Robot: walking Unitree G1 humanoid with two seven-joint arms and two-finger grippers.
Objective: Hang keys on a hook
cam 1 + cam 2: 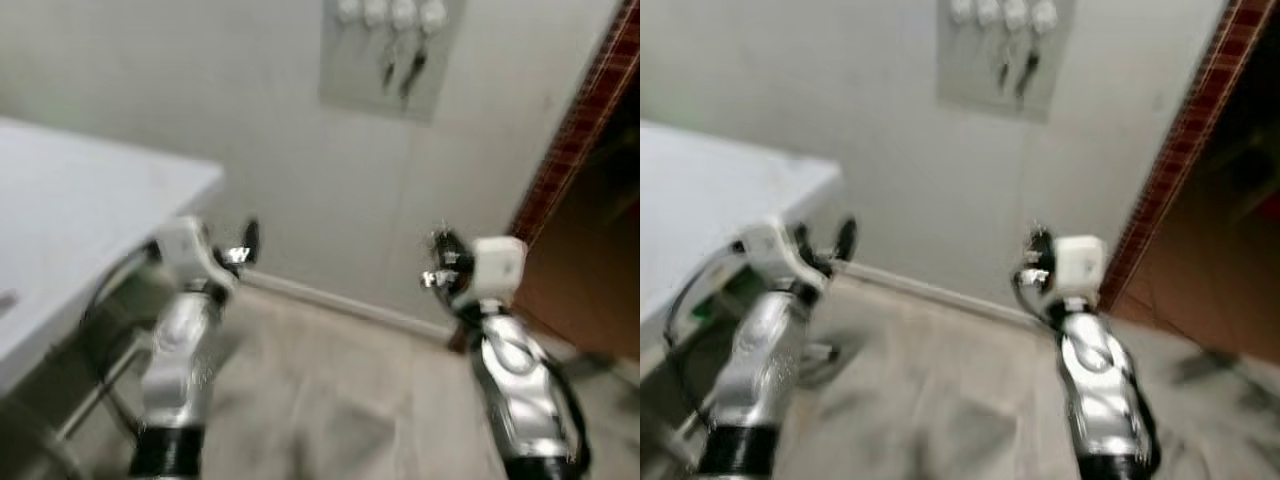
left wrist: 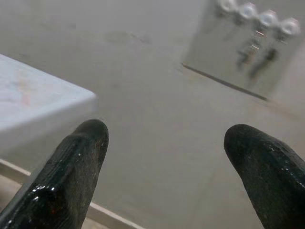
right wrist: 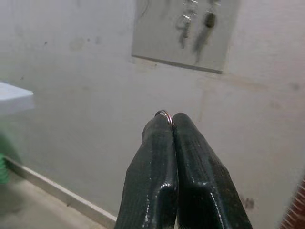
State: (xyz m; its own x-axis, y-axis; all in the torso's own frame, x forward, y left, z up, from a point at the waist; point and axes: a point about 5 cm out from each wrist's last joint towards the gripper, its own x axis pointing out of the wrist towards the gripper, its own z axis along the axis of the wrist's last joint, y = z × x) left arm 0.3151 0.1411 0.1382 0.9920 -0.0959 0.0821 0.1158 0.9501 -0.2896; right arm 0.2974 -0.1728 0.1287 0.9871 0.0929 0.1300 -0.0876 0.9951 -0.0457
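Pinching a key ring at their tips, right jaws closed, left jaws spread empty

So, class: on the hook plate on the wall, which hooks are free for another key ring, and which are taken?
On the plate there are four white hooks. The two on the robot's left look bare; the two on the right each carry hanging keys, so that side is crowded. The right tool is shut on a ring; the left tool is open.
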